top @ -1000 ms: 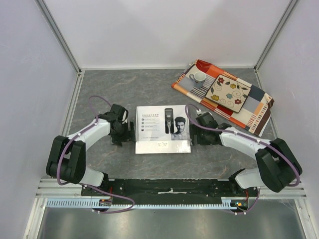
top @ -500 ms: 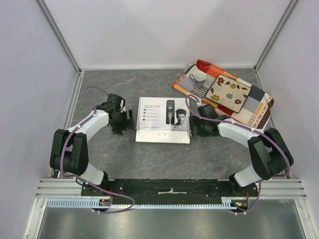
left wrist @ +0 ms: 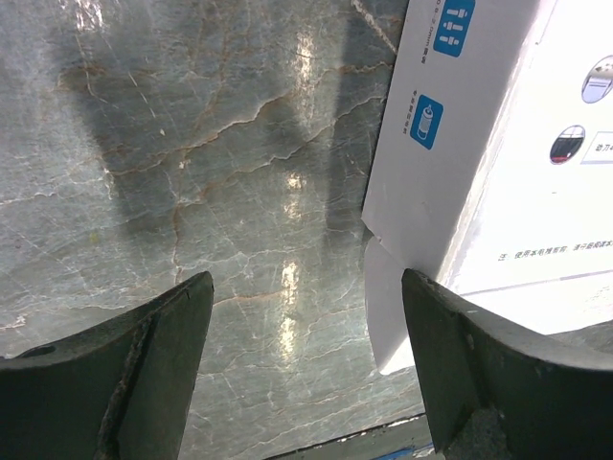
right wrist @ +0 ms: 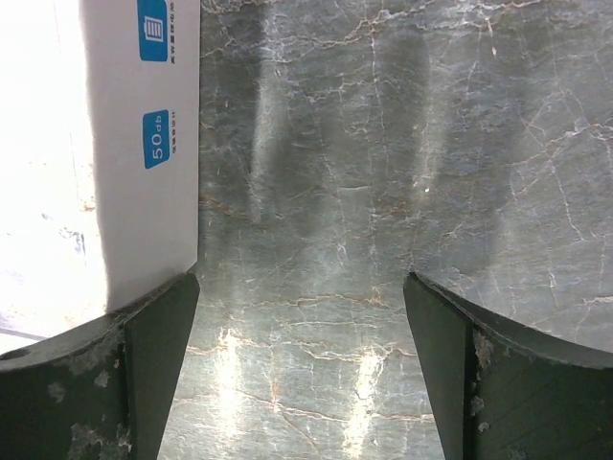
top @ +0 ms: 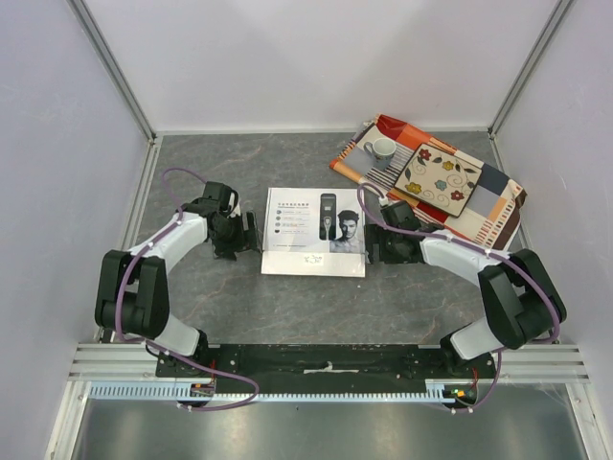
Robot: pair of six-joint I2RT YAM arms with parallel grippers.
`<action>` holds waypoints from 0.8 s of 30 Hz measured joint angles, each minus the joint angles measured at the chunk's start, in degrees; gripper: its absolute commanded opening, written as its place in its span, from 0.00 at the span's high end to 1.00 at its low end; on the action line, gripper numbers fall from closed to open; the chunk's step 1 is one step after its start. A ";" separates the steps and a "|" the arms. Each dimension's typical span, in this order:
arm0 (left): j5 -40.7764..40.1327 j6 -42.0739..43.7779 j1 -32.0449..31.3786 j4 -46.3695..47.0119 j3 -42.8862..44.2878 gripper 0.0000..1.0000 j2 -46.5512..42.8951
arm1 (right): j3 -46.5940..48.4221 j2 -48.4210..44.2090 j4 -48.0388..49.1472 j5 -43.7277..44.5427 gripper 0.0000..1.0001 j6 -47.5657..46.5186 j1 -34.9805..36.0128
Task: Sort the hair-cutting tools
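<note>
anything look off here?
Box side flap by the left tool looks loose, not tucked. Cloth at back right lies skewed to the table edges. Nothing spilled or visibly damaged.

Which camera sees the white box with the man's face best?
The top camera: the whole white cardboard box shows, face and clipper picture included. The left wrist and right wrist views each catch only one side wall with blue labels.
</note>
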 measured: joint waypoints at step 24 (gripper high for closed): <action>0.20 1.51 -0.39 -2.45 0.00 0.13 -2.93 | -4.39 -6.21 -1.49 -3.17 0.02 0.07 0.72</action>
